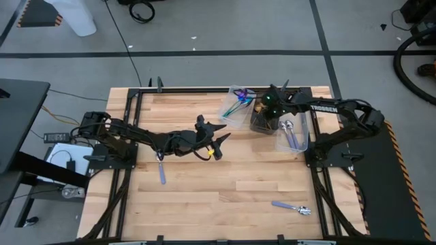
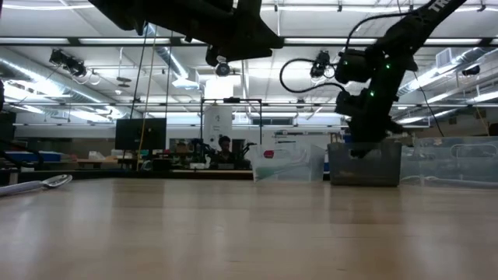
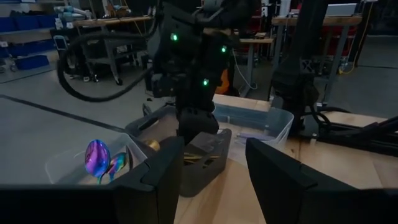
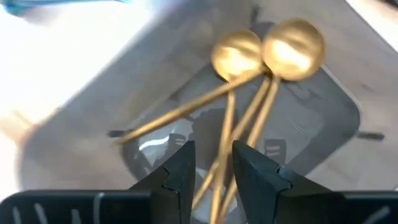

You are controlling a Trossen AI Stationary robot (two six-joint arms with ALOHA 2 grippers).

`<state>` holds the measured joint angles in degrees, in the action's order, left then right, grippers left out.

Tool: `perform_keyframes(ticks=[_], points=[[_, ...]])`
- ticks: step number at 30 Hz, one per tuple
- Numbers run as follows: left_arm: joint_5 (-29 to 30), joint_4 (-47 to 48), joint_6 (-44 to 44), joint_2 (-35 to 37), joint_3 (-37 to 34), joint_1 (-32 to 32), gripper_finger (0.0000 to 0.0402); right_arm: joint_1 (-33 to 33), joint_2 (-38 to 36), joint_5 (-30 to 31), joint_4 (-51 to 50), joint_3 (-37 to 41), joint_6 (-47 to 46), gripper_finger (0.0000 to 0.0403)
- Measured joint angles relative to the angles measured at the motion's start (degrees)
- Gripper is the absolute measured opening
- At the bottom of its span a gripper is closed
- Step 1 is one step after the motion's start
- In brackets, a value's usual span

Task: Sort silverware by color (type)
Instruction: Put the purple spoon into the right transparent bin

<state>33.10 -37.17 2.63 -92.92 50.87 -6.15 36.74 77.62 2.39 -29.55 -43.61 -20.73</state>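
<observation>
1. Two dark, near-black arms, built of slim jointed links with matte housings.
2. The right arm (image 1: 340, 116) carries white "TROSSEN" lettering on its link beside the dark bin (image 1: 262, 121).
3. Small green lights glow on the right arm's wrist housing above that bin.
4. A black cable loops out from the same wrist.
5. The left gripper (image 3: 208, 177) has broad, flat, wedge-shaped black fingers.
6. The right gripper (image 4: 211, 171) has black fingers with ribbed bases.
</observation>
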Motion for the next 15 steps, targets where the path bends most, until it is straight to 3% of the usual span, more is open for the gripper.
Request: perform_keyframes(ticks=[15], points=[[0.0, 0.7, 0.2, 0.0, 0.0, 0.0, 0.0180, -15.7, -7.5, -2.5, 0.8, -7.0, 2.8, 0.0115]])
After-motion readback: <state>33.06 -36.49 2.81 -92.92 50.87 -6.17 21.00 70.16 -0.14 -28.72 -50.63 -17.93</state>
